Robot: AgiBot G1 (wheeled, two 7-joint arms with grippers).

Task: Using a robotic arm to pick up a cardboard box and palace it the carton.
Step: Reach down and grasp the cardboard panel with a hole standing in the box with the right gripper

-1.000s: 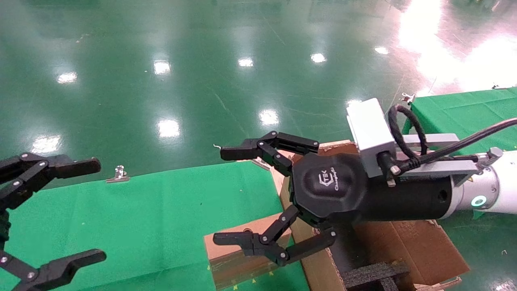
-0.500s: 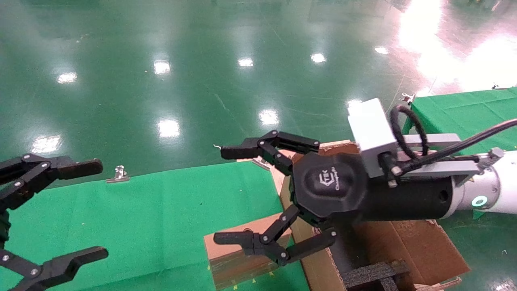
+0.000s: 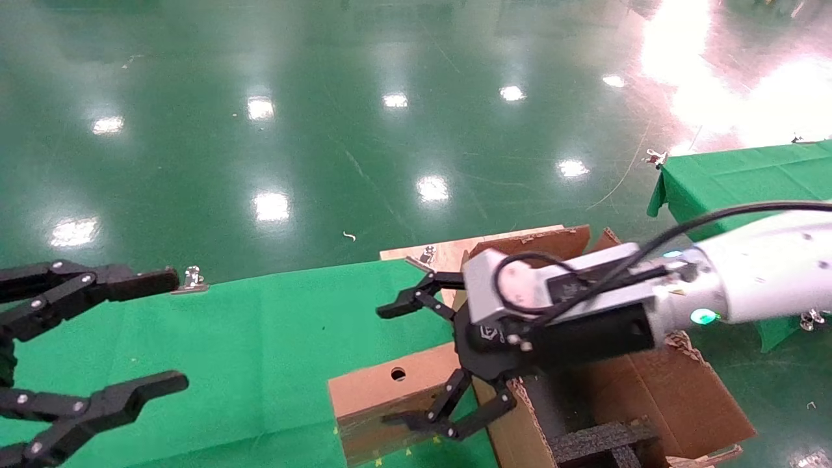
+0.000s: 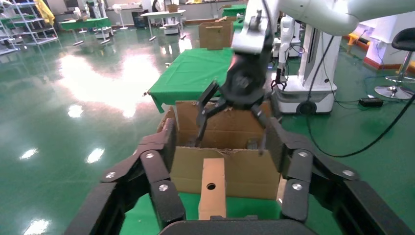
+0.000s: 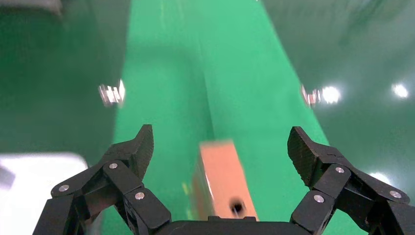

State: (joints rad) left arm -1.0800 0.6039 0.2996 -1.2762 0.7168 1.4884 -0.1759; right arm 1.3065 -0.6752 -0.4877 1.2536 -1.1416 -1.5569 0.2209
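Cardboard box (image 3: pixel 383 390) stands on its long narrow edge on the green-draped table (image 3: pixel 260 338), its upward narrow side showing a small round hole, right beside the outer wall of the carton (image 3: pixel 656 396), which sits at the table's right end with ragged flaps raised and black foam inserts (image 3: pixel 604 442) visible inside. The robotic arm (image 3: pixel 760 279) reaches in from the right over the carton, and the right claw (image 3: pixel 406 364) is spread wide, one finger above the table beyond the box and the other low over the box's near corner; it grips nothing. In the right wrist view the box (image 5: pixel 220 181) lies between the two open fingers, roughly centred but a little off to one side. To do this pick well, my judgement is that the claw should be squared up so the slim box sits evenly between the pads, then lowered until they overlap a good depth of the broad faces before closing, since a shallow pinch on the top edge could let the box swing or tip. Because the box is so near the carton wall, the finger on that side needs care not to catch the torn flap edge. The left claw (image 3: pixel 97 344) is partly open and closing at the left of the table, well apart from the box.
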